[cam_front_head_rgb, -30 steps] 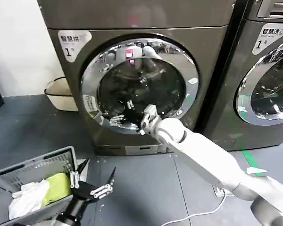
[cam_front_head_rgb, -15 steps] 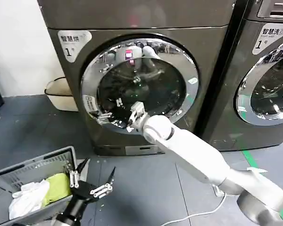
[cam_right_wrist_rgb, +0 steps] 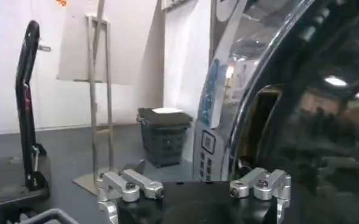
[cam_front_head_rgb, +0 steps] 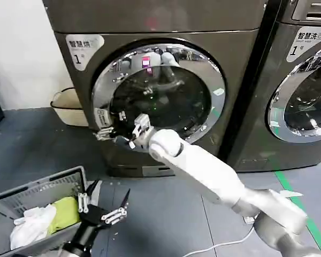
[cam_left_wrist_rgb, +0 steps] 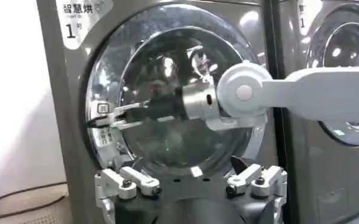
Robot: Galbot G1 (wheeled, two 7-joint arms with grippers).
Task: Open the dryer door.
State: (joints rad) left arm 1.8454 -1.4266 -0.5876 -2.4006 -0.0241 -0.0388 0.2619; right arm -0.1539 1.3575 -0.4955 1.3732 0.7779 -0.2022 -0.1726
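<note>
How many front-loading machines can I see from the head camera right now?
2. The dryer marked 1 fills the middle, with the right gripper at the left edge of its door. A second machine stands beside it, partly cut off at the frame's right edge.

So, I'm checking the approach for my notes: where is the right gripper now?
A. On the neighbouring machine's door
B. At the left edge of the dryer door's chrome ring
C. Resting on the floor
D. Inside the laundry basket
B: the right gripper reaches across the glass to the left edge of the dryer door, its fingers open by the ring's handle side.
</note>
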